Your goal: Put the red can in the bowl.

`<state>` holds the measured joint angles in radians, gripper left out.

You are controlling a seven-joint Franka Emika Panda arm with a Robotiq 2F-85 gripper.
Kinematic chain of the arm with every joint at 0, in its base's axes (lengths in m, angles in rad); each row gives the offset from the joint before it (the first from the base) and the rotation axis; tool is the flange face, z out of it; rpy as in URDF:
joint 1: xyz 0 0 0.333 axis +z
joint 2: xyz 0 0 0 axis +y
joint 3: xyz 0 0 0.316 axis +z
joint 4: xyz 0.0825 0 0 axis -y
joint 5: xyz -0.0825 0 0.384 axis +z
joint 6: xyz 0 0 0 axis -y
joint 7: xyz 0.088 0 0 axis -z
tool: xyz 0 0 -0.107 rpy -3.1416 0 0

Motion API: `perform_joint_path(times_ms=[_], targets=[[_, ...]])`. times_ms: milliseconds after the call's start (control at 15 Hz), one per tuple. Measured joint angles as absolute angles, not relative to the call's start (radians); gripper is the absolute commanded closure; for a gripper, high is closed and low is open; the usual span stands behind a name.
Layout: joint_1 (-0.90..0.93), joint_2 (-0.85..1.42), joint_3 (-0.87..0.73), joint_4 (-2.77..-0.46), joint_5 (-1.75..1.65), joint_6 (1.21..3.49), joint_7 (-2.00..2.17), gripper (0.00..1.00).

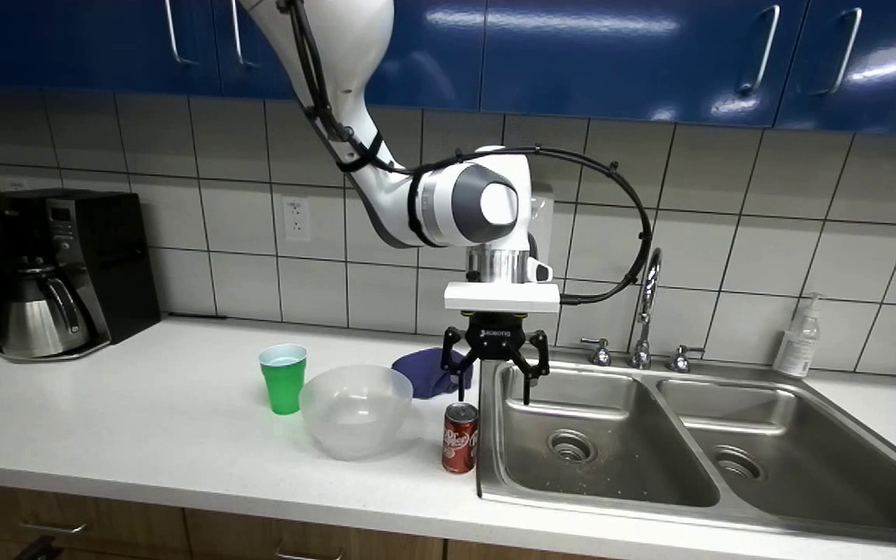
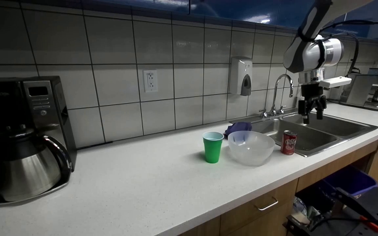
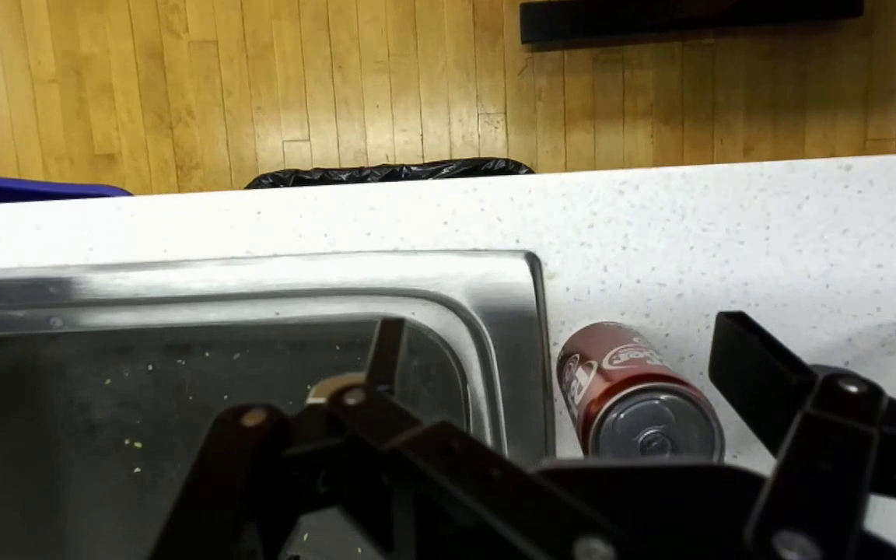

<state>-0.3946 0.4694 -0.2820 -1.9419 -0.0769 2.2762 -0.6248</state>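
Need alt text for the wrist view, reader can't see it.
Red can standing on the white counter beside the sink, framed by the open gripper but not held. Wood floor shows beyond the counter's edge.

The can [image 1: 460,445] is red with white lettering, silvery at twelve o'clock; the bowl [image 1: 351,424] translucent white, the cup [image 1: 285,387] green.

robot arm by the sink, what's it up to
The robot arm has its gripper hanging open in the air, holding nothing. The red can stands upright on the counter between the sink and the bowl. Probably it will go for the can next.
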Motion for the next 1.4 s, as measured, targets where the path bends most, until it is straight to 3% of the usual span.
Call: perform_joint_path(times_ms=[1400], targets=[[-0.424, 0.606, -0.154, -1.840, -0.060, 2.306, -0.639, 0.00]])
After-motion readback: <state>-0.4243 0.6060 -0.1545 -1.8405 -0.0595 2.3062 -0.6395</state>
